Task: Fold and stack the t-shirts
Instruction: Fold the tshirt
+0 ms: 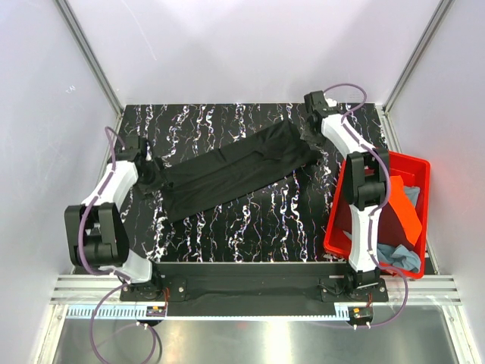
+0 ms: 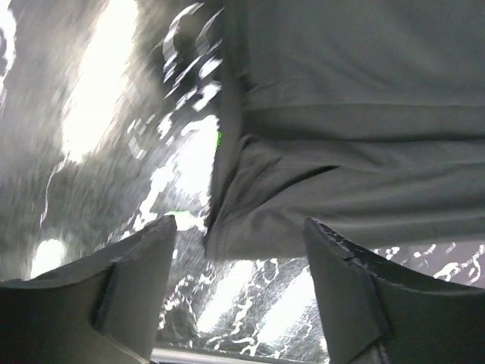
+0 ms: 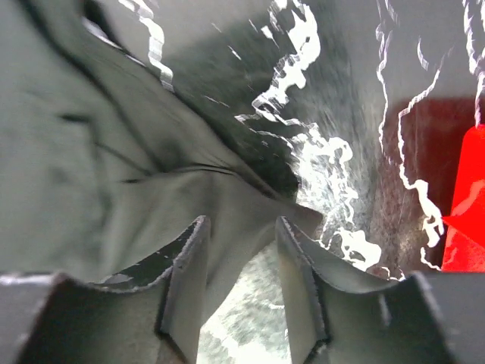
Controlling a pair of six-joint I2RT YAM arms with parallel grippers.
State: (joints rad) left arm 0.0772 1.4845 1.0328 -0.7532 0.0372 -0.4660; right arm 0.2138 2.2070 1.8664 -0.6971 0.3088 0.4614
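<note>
the black marbled table (image 1: 250, 227) takes up the middle of your overhead view. the black t-shirt (image 1: 235, 171) lies flat on it as one long, narrow strip, running on a slant from the near left up toward the far right, roughly in the middle of the table.

at the right edge of the table you have the red bin (image 1: 409, 159), well apart from the black shirt. inside it an orange t-shirt (image 1: 405, 208) lies on top toward the right wall, and a grey-blue t-shirt (image 1: 400, 256) is bunched at the near end.

each arm reaches to one end of the strip, the left arm to its near-left end and the right arm to its far-right end.

your left gripper (image 2: 241, 224) sits low over the table with its fingers (image 2: 144, 265) spread wide. a folded edge of the shirt lies just ahead of the gap, and nothing is pinched.

your right gripper (image 3: 241, 221) has its fingers (image 3: 186, 265) parted by a narrower gap. a corner of the black cloth runs under the left finger and into that gap, but the pads are not pressed together on it. the wrist view is blurred, so you cannot tell whether a pad touches the cloth.
</note>
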